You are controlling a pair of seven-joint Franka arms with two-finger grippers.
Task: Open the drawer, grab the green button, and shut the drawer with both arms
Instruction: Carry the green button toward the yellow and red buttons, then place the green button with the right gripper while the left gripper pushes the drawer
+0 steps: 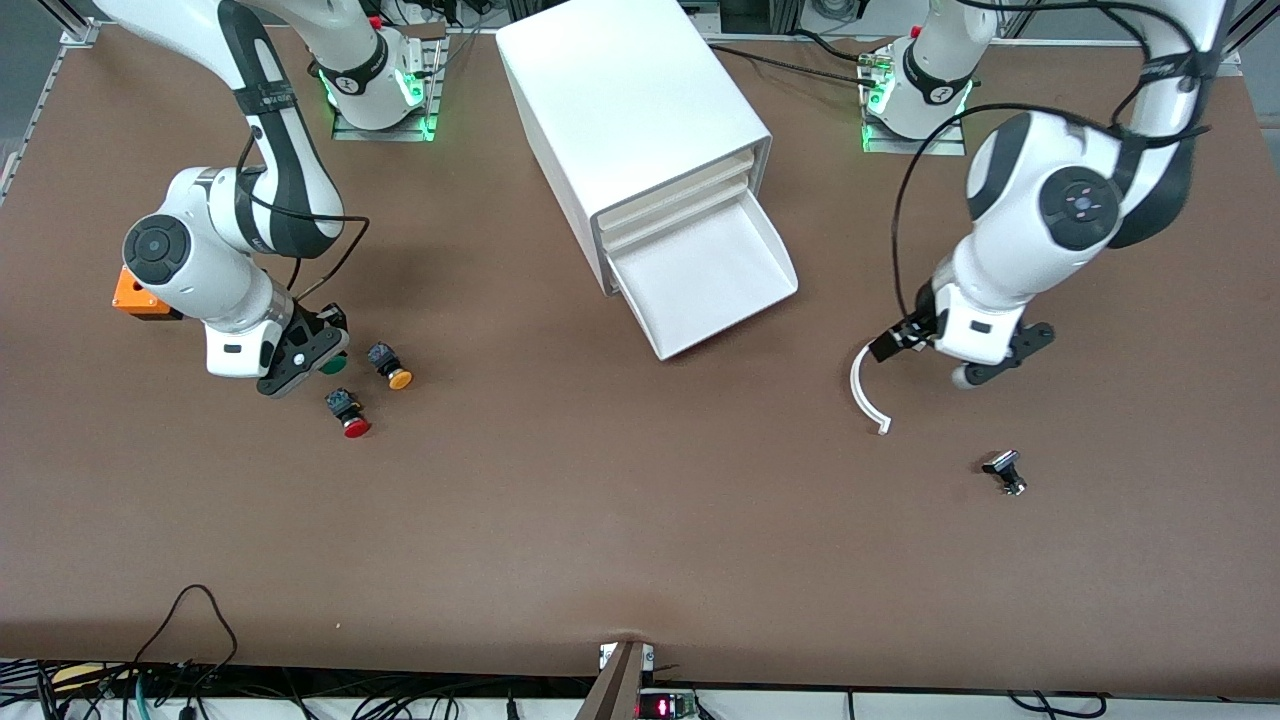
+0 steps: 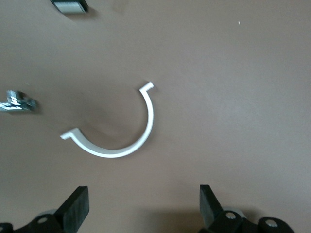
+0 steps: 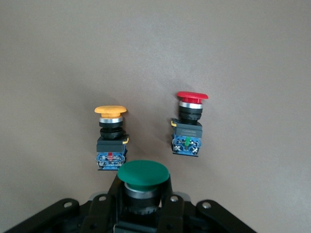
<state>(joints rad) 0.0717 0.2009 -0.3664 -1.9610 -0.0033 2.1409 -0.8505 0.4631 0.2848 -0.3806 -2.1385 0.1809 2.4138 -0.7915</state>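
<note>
In cabinet (image 1: 630,110), lowest drawer (image 1: 710,275) pulled out, nothing inside

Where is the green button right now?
The green button is gripped in the right pincer, toward the right arm's end of the table, right beside the yellow-orange button and the red button lying on the table.

Bright, even overhead light; the table (image 1: 640,520) is matte with no glare. Soft shadows lie under the arms. The left wrist view is slightly blurred; the right is sharp.
</note>
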